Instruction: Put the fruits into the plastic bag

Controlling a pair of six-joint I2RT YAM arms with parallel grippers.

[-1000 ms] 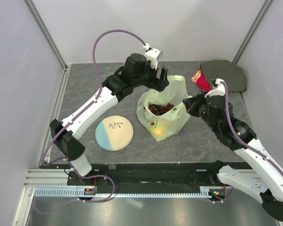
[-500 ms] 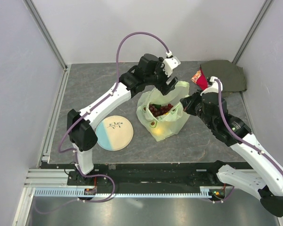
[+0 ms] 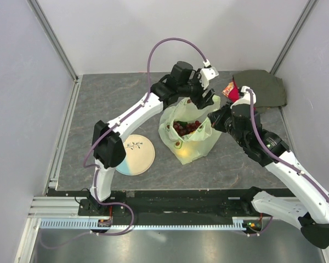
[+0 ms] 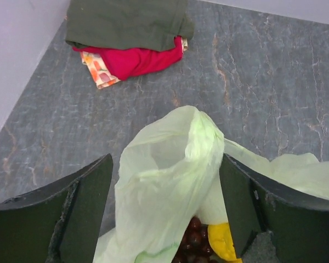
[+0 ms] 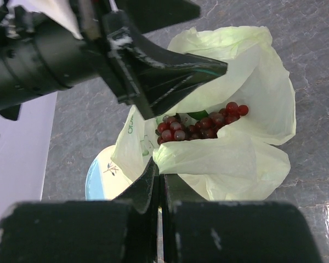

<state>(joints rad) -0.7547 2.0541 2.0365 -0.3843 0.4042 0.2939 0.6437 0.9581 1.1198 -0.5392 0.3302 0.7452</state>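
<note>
The plastic bag (image 3: 189, 145) sits near the middle of the table (image 3: 109, 104), a little toward its right edge, mouth up, with the grape bunch (image 5: 203, 123) and the lemon (image 4: 226, 244) showing inside. The right fingers (image 5: 147, 192) are clenched, and a fold of the bag's near rim seems pinched between them, which is likely what props the mouth open. The left fingers (image 4: 88, 208) are spread wide and released, standing either side of the raised far handle without squeezing it. The film is thin and slack, so the main risk is that the left fingers close on too little of it, or on both walls at once, and shut the mouth. If the arms pull apart too hard, the film may tear or slip from the right-hand pinch, and the fruit could spill toward the plate (image 3: 132, 155). Lifting with one side held would tip the load. The cloth (image 4: 131, 33) in the far right corner lies well apart
</note>
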